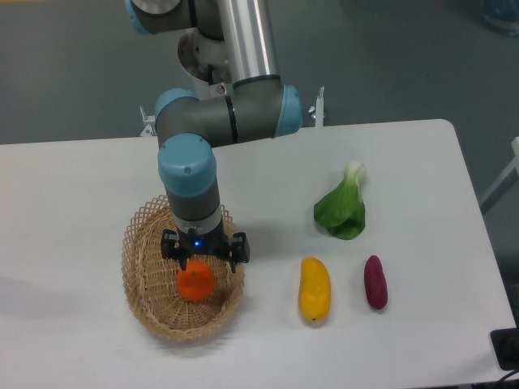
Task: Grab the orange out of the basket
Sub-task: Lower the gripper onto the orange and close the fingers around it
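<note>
The orange (195, 284) is small, round and bright, and lies inside the oval tan wicker basket (143, 267) at the front left of the table. My gripper (200, 264) points straight down into the basket, directly over the orange. Its jaws stand spread, with the fingertips (183, 262) still a little above the orange's top. The orange still rests on the basket floor. The gripper body leaves most of the fruit in view.
A long yellow-orange mango-like fruit (315, 288) and a purple sweet potato (375, 282) lie to the right of the basket. A green bok choy (343, 209) lies behind them. The table's front edge is close below the basket.
</note>
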`<state>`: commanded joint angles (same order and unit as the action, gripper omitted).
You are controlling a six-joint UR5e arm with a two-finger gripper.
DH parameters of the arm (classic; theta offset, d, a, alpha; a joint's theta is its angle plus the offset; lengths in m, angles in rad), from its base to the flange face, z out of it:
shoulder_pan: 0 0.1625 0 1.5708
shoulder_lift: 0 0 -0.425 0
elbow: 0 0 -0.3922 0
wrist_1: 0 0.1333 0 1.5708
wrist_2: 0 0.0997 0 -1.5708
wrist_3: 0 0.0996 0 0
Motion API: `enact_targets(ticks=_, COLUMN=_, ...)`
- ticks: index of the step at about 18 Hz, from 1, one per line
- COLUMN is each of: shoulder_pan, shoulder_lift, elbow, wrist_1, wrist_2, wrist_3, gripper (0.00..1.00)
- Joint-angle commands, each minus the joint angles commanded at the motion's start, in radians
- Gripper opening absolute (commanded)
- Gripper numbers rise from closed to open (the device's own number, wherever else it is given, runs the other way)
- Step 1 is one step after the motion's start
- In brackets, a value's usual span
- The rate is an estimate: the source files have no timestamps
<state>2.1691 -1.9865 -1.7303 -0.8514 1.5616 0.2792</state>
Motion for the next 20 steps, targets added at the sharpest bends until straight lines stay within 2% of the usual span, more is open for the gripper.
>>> enact_targets(ticks=8, shoulder_pan=-0.018, shoulder_lift=-0.018, elbow=-0.008, wrist_1=0.005, wrist_2=-0.028, wrist_3=0.034, gripper=1.0)
enact_targets(ticks=15, shoulder_pan=-0.038, shoulder_lift=-0.047, elbow=-0.008, wrist_1=0.005, wrist_2=-0.022, wrist_3=0.012, gripper=1.0)
enact_targets(ticks=20, shoulder_pan=-0.041, shoulder_lift=-0.061, elbow=-0.005, wrist_1=0.025, wrist_2=-0.018, wrist_3=-0.025, gripper=1.0)
